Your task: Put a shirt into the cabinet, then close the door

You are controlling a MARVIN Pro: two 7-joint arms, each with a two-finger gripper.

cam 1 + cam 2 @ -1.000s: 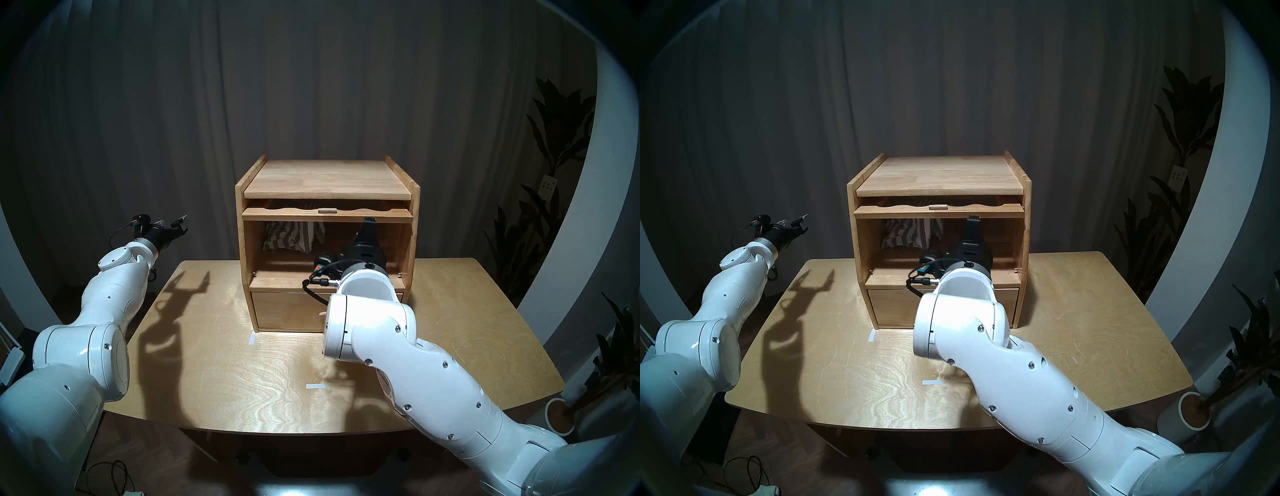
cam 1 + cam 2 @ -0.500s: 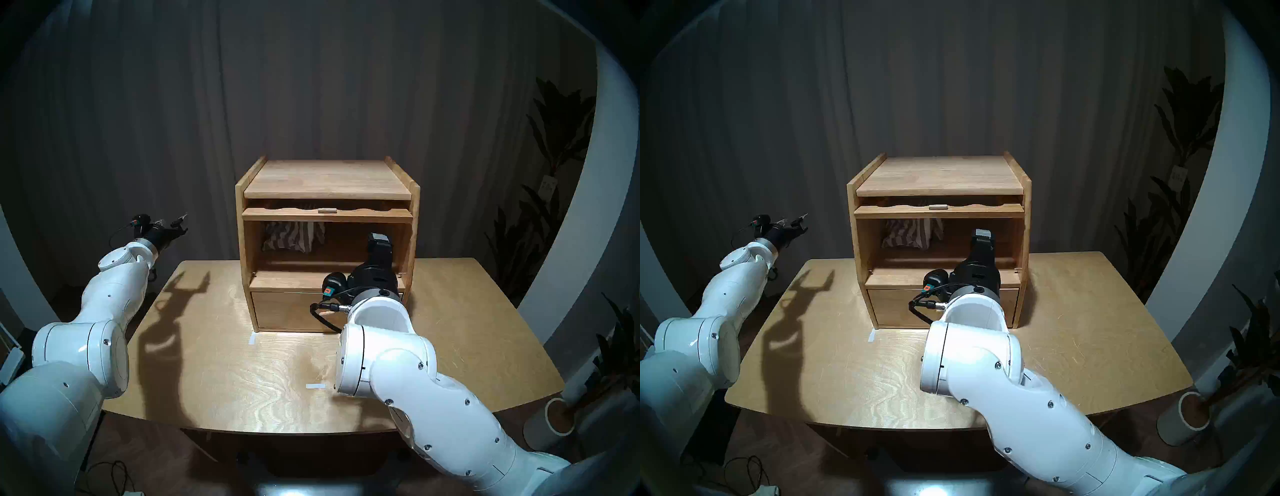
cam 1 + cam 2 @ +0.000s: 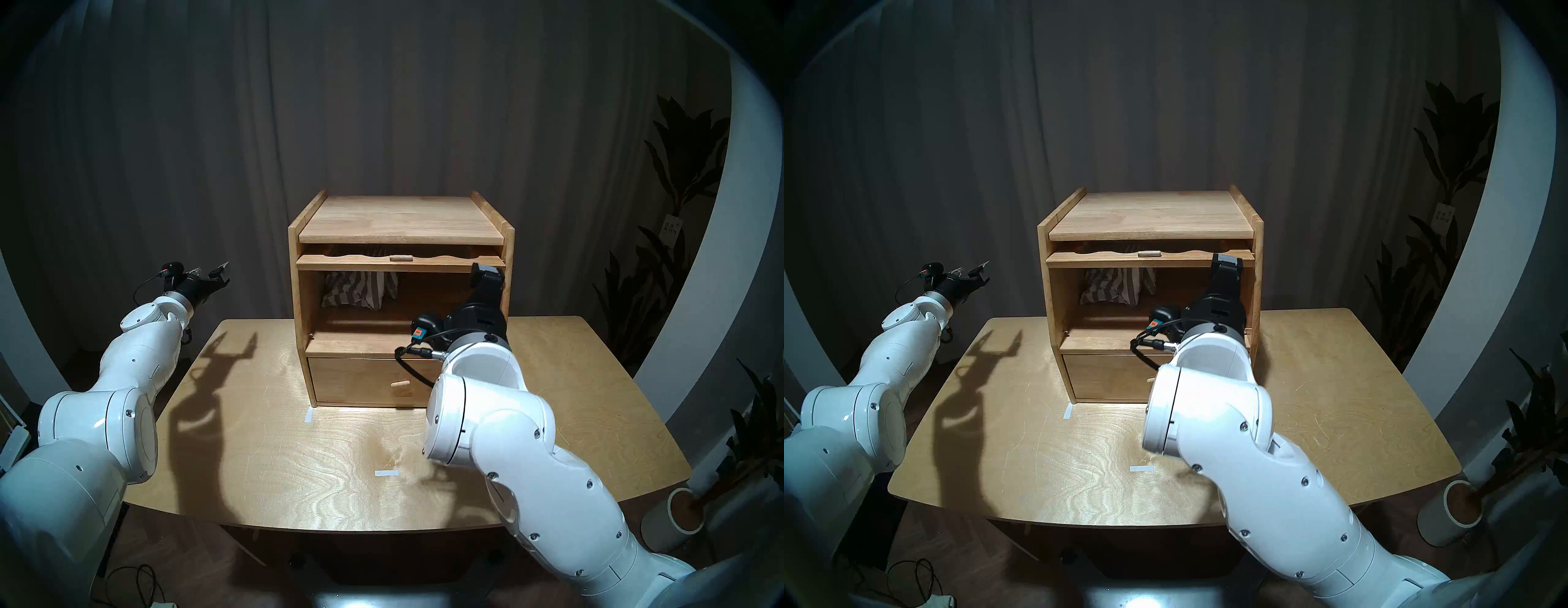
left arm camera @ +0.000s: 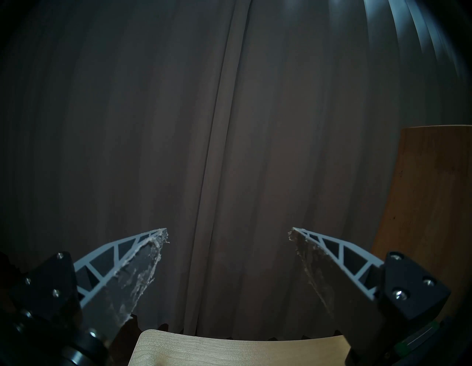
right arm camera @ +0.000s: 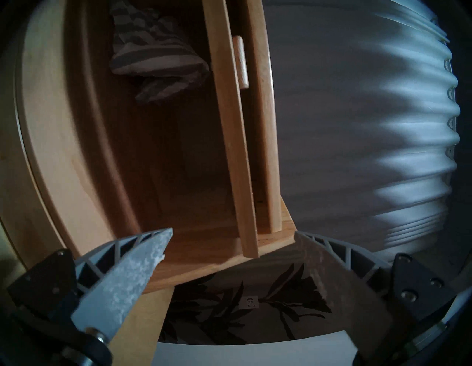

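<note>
- Writing is being shown only on a small white tag [image 5: 251,301] among the plant leaves, too small to be read.
- Grey-and-white striped shirt [image 3: 360,288] is being kept crumpled at the back left of the cabinet [image 3: 401,297], its length running side to side.
- Door [image 3: 401,261] is being held raised, level beneath the top, peg handle [image 3: 401,257] facing up.
- Both the left gripper [image 4: 227,235] and right gripper [image 5: 232,236] are being held spread, with nothing between the fingers.

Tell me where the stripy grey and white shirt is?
Head view: the stripy grey and white shirt lies inside the wooden cabinet, back left of its upper compartment.
</note>
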